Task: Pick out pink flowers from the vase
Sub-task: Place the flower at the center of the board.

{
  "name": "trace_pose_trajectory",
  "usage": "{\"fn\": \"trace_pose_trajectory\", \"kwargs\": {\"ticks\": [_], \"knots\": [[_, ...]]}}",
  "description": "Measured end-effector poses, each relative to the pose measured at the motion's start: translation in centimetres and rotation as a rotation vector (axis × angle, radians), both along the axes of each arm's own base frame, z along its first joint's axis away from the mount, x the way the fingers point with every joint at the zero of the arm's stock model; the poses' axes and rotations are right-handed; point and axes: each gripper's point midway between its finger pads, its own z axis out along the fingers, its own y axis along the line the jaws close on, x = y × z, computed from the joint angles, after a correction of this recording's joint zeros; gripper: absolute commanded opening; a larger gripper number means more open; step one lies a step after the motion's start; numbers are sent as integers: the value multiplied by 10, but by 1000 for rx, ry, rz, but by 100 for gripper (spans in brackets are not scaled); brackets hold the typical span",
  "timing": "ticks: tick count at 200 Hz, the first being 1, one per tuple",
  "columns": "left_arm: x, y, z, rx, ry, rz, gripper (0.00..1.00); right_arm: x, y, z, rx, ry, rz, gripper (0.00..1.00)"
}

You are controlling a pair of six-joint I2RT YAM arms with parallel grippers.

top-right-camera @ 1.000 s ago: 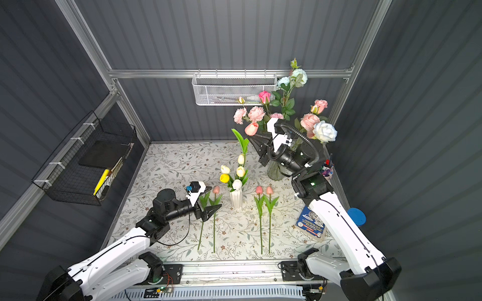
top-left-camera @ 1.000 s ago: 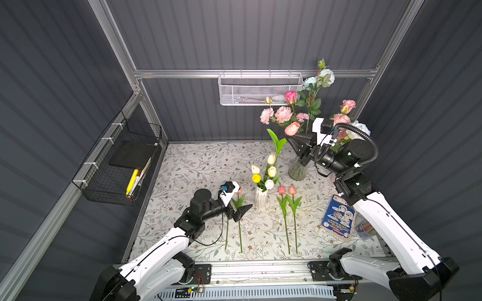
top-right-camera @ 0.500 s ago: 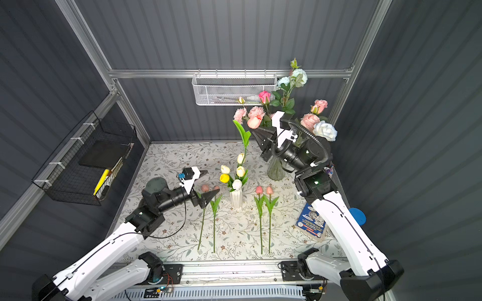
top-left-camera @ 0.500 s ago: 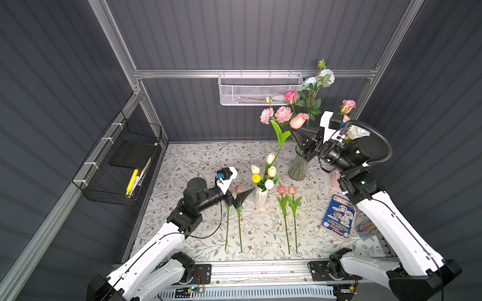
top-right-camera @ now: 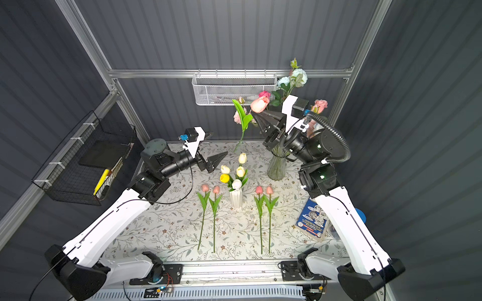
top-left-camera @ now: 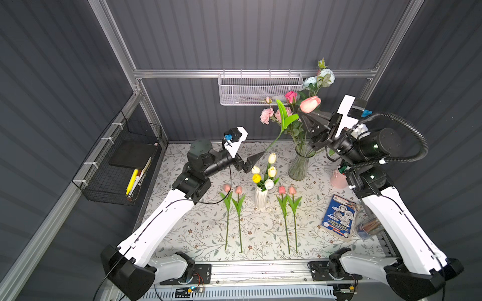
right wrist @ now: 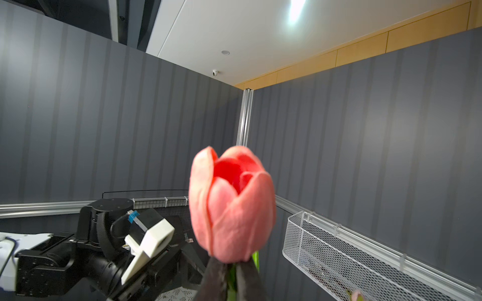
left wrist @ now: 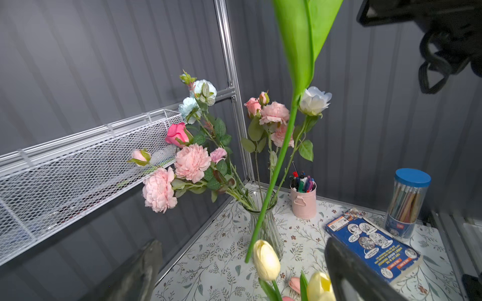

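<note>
Pink tulip (top-left-camera: 309, 104) raised high above glass vase (top-left-camera: 298, 166), near back wall. Right gripper (top-left-camera: 300, 115) clamped on stem just under bloom. Long stem slants down, clear of vase rim; lower end hangs free just beside left gripper (left wrist: 242, 245), whose fingers are spread wide and hold nothing. Ruffled pink blooms (top-left-camera: 266, 116) and pink rose (top-left-camera: 290, 96) stand in glass vase. Laid pink tulips (top-left-camera: 238, 189), four in two pairs, lie flat on floral tabletop (top-left-camera: 260, 242), flanking white vase (top-left-camera: 260, 199). Bare tabletop between right pair and book (top-left-camera: 339, 216) at right edge
</note>
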Motion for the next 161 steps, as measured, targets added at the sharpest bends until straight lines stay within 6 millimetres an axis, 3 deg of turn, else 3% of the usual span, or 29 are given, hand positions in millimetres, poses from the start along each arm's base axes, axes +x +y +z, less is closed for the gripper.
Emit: {"fn": "trace_pose_trajectory", "kwargs": {"ticks": [35,60,83,144,161], "knots": [[-9,-14,17,9,-12,-111,99,0,18,4,13,-1,58,10],[-15,-18,42,-13,-61,-159,97,-1,40,-4,3,17,114,10],[-16,-18,47,-17,-73,-162,90,-4,59,-12,-11,34,162,10],[-8,-14,27,-3,-3,-132,44,-15,68,-10,-12,10,182,10],[-7,-14,22,1,10,-133,37,-17,67,-8,-11,2,178,10]]}}
